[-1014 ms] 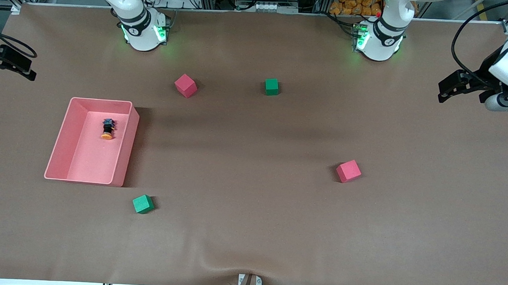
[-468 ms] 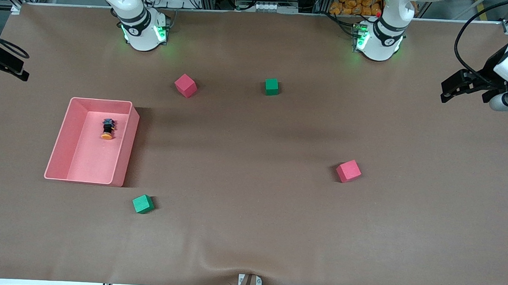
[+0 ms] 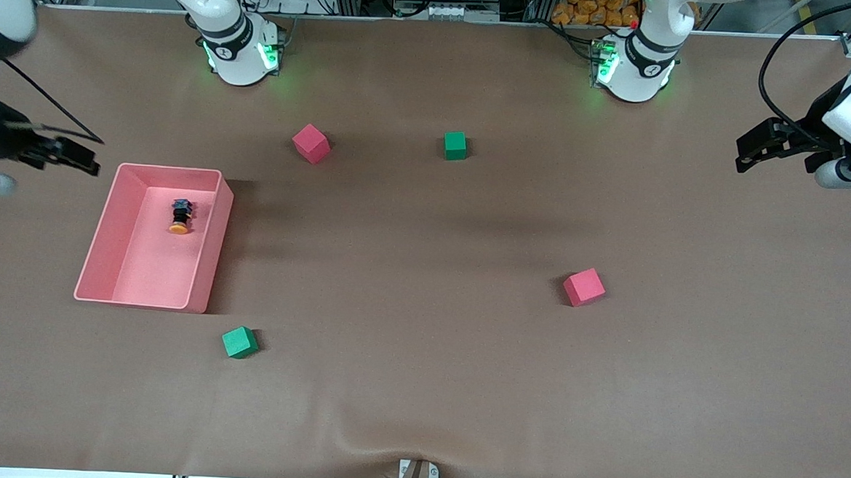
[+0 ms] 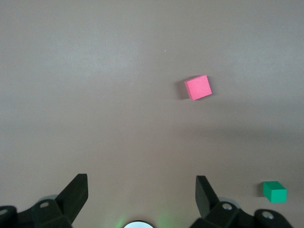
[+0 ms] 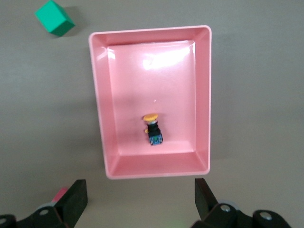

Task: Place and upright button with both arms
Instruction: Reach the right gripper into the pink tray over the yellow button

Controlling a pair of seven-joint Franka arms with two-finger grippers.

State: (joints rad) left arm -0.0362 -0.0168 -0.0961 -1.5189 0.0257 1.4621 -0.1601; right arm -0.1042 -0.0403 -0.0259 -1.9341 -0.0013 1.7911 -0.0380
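Two empty grippers, both spread wide. Inside the pink tray (image 3: pixel 210 239) the button (image 3: pixel 179 216) lies on its side, near the wall. High up beside the tray hangs the right gripper (image 3: pixel 73 156); its fingers are well clear of that wall. Well away from the tray, the left gripper (image 3: pixel 754 147) waits.

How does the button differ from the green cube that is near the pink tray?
The button lies on its side inside the pink tray; the green cube sits flat on the table, outside the tray and nearer to the front camera. The button is a small cylinder with an orange cap, black body and bluish base; the cube is one plain green block, and looks larger. Neither is touched by a gripper.
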